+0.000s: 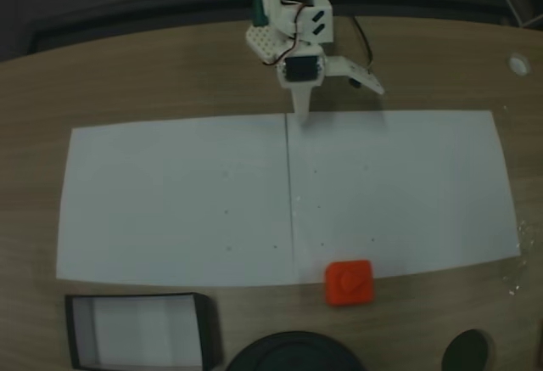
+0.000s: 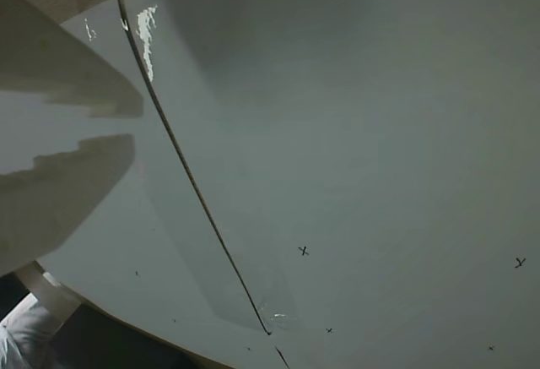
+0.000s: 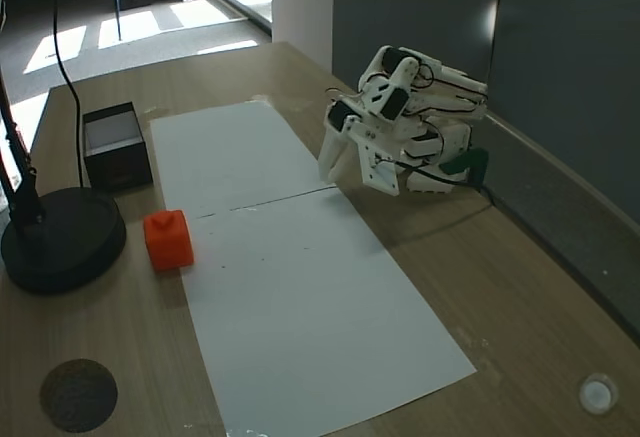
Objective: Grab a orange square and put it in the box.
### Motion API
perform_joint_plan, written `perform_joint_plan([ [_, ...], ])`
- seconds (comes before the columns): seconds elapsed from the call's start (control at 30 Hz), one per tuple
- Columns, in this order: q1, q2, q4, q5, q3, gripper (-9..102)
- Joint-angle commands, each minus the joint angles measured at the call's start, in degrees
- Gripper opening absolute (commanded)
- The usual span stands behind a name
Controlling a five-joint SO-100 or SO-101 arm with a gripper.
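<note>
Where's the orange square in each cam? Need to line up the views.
A fixed view: orange square at bottom centre-right, straddling the near edge of the white paper.
Wrist view: not in it; the frame looks at the paper and its seam.
A fixed view: square at centre-left, just off the paper's left edge, beside the round black base.
Shared landmark: the seam between the two paper sheets.
</note>
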Motion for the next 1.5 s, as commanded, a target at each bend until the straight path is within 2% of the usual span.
perform_joint_plan([
  [0.0, -0.62, 1.05, 0.44, 0.09, -3.60, 0],
  [0.1, -0.88, 1.05, -5.36, 0.00, -3.60, 4],
  [0.2, -1.67, 1.05, -10.02, 0.00, -5.54, 21],
  [0.23, -1.93, 0.00, -10.99, 0.53, -8.88, 33],
  [0.27, -2.20, -0.53, -10.90, 0.53, -10.46, 34],
  [0.4, -2.55, -6.86, -11.16, 0.18, -18.63, 31],
  [0.5, -2.64, -17.84, -12.39, -0.09, -27.60, 31],
  [0.77, -3.96, -65.21, -12.04, -4.22, -60.03, 31],
  [1.03, -3.96, -101.51, -2.72, -3.87, -94.75, 31],
  [1.2, -5.19, -116.63, 2.02, -1.76, -111.62, 31],
  [1.47, -6.15, -134.74, 9.23, -0.09, -130.08, 35],
])
